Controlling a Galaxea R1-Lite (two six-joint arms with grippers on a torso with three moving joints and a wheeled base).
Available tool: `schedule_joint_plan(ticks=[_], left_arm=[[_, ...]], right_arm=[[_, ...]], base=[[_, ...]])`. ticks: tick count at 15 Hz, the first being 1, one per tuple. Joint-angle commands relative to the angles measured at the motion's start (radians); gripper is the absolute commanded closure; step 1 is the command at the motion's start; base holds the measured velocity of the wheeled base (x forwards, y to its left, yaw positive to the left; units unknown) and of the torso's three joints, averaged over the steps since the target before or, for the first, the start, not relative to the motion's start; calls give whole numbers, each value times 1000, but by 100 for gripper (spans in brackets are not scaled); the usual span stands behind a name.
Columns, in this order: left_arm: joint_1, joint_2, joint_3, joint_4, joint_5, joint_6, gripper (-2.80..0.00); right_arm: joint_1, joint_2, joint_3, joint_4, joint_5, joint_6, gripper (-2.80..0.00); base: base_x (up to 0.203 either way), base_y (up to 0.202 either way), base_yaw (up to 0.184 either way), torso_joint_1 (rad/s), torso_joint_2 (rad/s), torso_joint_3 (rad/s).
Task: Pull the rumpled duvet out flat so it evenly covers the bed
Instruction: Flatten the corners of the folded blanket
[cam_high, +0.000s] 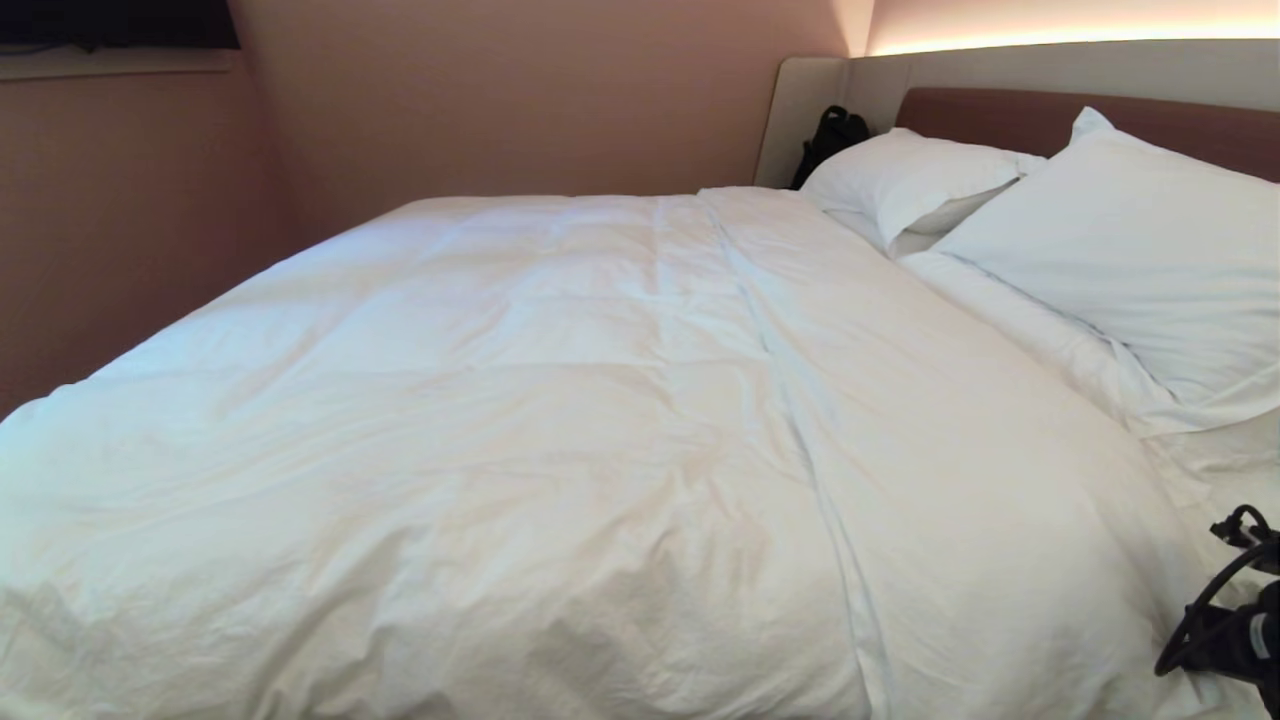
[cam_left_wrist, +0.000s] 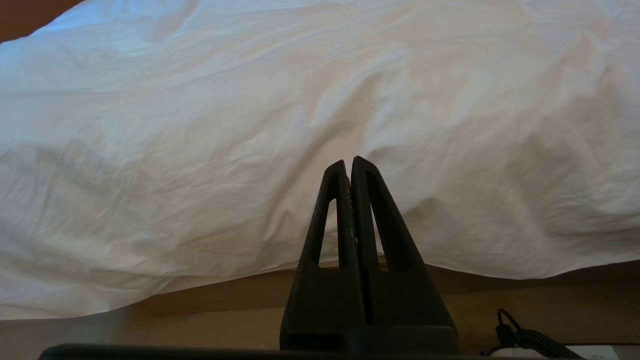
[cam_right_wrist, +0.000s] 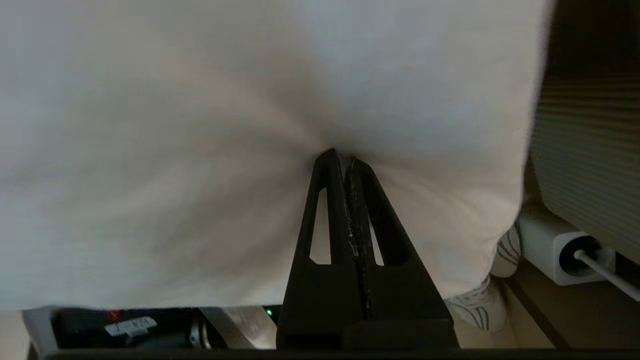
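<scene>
The white puffy duvet (cam_high: 560, 420) lies spread over most of the bed (cam_high: 1000, 115), with soft creases and a long fold running toward the near edge. My right gripper (cam_right_wrist: 341, 156) is at the duvet's near right side, shut on a pinch of the duvet (cam_right_wrist: 200, 150); creases fan out from its tips. Only that arm's black cables (cam_high: 1225, 620) show in the head view. My left gripper (cam_left_wrist: 348, 162) is shut and holds nothing. It points at the duvet's hanging edge (cam_left_wrist: 250, 125) above the floor.
Two white pillows (cam_high: 920, 180) (cam_high: 1130, 260) lean on the brown headboard, with a black bag (cam_high: 830, 140) beside them. A wall (cam_high: 500, 100) runs along the bed's far side. A white plug adapter (cam_right_wrist: 560, 250) and white shoes with dark stripes sit near my right gripper. Wooden floor (cam_left_wrist: 200, 310) lies below.
</scene>
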Motion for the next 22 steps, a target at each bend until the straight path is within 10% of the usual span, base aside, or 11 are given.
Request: schedule_joint_plan(ticks=[1, 22], left_arm=[[0, 0, 0, 0, 0, 1, 0], [0, 0, 0, 0, 0, 1, 0]], right_arm=[[0, 92, 26, -155, -1, -44, 0], [-10, 175, 42, -152, -116, -139, 0]], base=[[0, 0, 0, 0, 0, 0], [0, 0, 0, 0, 0, 0]])
